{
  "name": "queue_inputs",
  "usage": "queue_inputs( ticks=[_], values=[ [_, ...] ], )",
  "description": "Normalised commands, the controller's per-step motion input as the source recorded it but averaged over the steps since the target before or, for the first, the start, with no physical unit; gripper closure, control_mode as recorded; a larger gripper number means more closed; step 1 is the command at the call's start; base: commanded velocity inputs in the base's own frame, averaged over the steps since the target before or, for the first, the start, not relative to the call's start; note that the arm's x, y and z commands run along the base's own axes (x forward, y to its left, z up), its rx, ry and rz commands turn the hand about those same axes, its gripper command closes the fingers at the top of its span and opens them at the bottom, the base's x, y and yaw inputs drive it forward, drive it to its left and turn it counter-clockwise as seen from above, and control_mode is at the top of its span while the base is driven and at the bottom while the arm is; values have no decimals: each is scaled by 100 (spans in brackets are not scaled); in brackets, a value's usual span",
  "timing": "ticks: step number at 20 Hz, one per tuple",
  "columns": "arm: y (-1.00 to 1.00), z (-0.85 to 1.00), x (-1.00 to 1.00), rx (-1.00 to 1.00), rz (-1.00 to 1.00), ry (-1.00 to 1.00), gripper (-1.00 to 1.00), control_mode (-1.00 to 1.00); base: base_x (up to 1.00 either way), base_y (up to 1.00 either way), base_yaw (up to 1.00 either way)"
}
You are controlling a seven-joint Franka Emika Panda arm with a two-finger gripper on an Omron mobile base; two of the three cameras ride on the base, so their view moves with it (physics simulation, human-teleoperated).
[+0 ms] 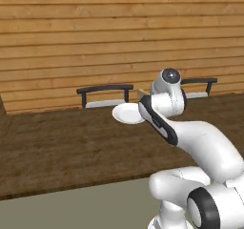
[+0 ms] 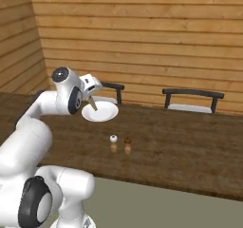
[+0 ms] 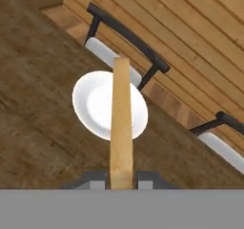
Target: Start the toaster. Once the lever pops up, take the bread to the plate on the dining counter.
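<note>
Dark wood-grain tabletop spreads before you, with the white plate near its far edge by a chair. Your arm reaches out over it, and your fingers pinch the bread edge-on still high and short of the plate, not yet ready to drop.

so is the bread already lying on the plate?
No. In the hand view the bread stands edge-on between the claw's fingertips, held high and short of the plate, not lying on it.
</note>
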Motion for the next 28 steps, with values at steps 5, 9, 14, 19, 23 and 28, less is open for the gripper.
queue_inputs(
  ticks=[5, 9, 14, 19, 23, 28],
  values=[
    [0, -34, 63, -24, -11, 0, 100, -100, 0, 0, 0],
    [0, -20, 35, -5, -6, 0, 100, -100, 0, 0, 0],
    [0, -13, 42, 0, -1, 3, 100, -100, 0, 0, 0],
    [4, -15, 58, 0, 0, 7, 100, -100, 0, 0, 0],
    [21, -23, 55, -2, 0, 7, 100, -100, 0, 0, 0],
    [23, -33, 26, -5, 0, 1, 100, -100, 0, 0, 0]
  ],
)
